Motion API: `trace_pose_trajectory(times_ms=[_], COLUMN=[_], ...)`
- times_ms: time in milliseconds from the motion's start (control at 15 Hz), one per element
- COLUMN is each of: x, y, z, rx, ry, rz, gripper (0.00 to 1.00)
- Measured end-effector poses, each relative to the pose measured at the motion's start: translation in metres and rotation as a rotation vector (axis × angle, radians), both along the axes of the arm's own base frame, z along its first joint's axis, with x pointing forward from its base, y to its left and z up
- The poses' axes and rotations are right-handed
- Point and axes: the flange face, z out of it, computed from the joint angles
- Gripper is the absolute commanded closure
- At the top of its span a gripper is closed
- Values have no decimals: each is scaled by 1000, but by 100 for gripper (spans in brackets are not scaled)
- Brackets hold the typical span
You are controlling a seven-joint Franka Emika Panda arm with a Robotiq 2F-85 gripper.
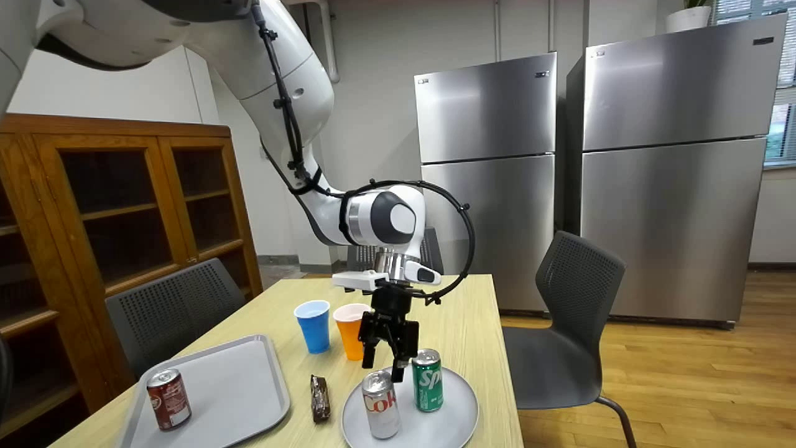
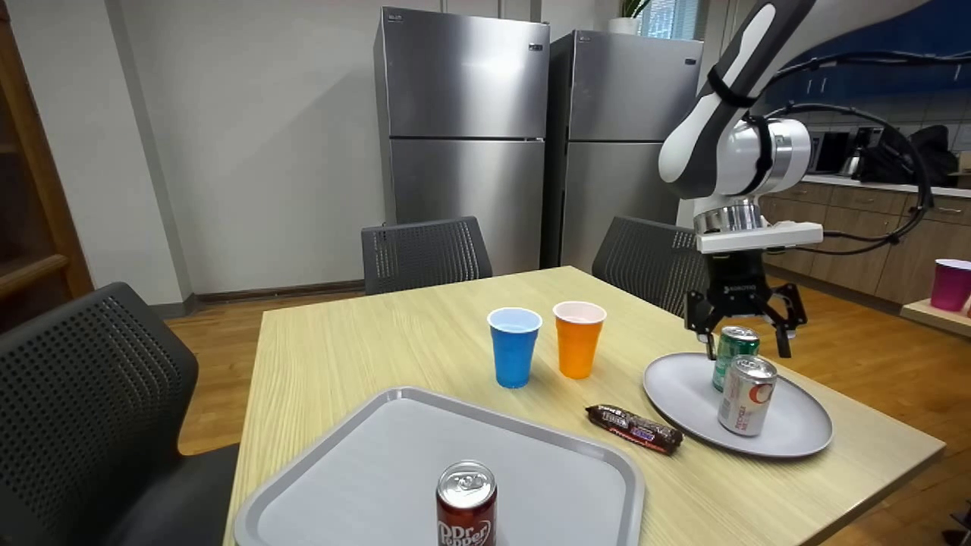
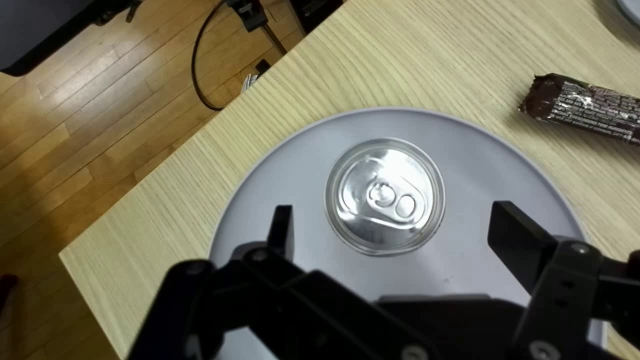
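My gripper [image 2: 747,351] stands open above the round grey plate [image 2: 804,444], nothing held between its fingers. Two cans stand upright on that plate: a silver Diet Coke can [image 1: 380,406] and a green Sprite can [image 1: 428,381], close together. In the wrist view a single silver can lid [image 3: 385,197] lies between and slightly beyond the spread fingertips, apart from both; its label is hidden there, but its place fits the Diet Coke. No Sprite can shows in that view. Beside the plate lies a brown-wrapped candy bar [image 2: 636,429].
A grey tray [image 2: 561,474] bears a Dr Pepper can [image 1: 168,399]. Blue [image 2: 514,349] and orange [image 2: 579,341] cups stand behind the candy bar. The table's corner [image 3: 75,257] is close to the plate. Dark chairs [image 1: 563,336] surround the table.
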Motion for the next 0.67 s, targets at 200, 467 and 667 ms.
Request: trace_pose_trajectory(times_ms=[200,467,667], x=[5,15,23], y=[1,17,42], z=[13,38,56], rx=[-2,2,9], ry=[-25,-73,-105], rz=[3,31,76], gripper=[0,0,0])
